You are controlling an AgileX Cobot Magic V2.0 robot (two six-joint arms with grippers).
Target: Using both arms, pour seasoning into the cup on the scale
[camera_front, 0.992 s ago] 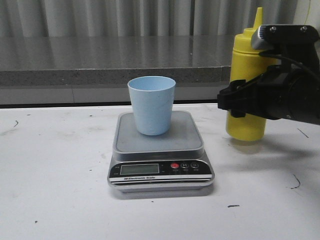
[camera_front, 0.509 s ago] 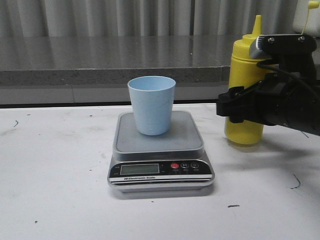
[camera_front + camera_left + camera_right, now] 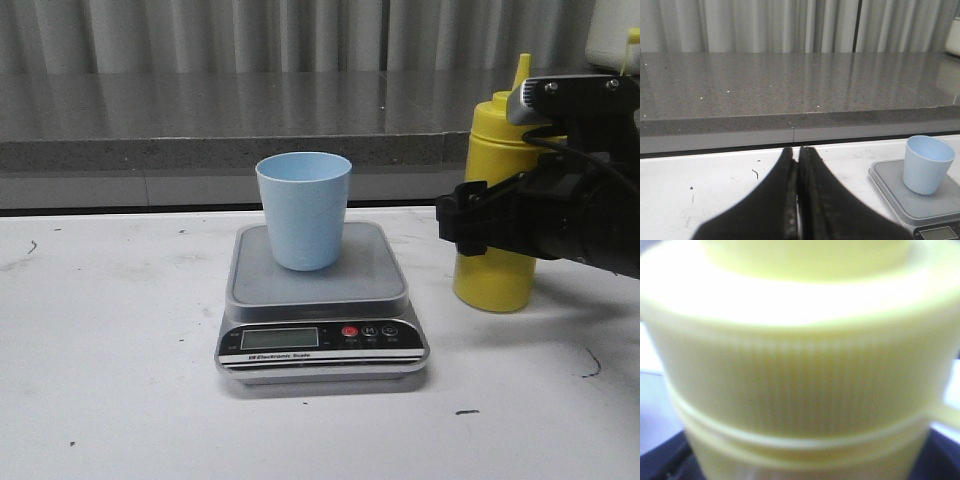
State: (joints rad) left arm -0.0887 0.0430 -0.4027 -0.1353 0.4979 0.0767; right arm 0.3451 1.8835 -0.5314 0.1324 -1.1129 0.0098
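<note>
The pale blue cup (image 3: 303,210) stands upright on the platform of the silver-grey scale (image 3: 372,285) at the table's middle. The yellow seasoning bottle (image 3: 495,275) is upright to the right of the scale, nozzle up. My right gripper (image 3: 480,222) is opening round the bottle's middle; its arm hides part of the bottle. In the right wrist view the ribbed yellow cap (image 3: 800,365) fills the frame and hides the jaws. My left gripper (image 3: 799,155) is shut and empty, high over the table left of the scale (image 3: 890,185) and cup (image 3: 927,165). It is outside the front view.
A grey stone ledge (image 3: 200,120) runs along the back of the white table (image 3: 120,380), with grey curtains behind. A white object (image 3: 612,30) sits on the ledge at the far right. The scale's display and buttons (image 3: 350,332) face the front.
My right gripper and the bottle have shifted together slightly right and lower in the front view. The cup and the scale have not moved.
</note>
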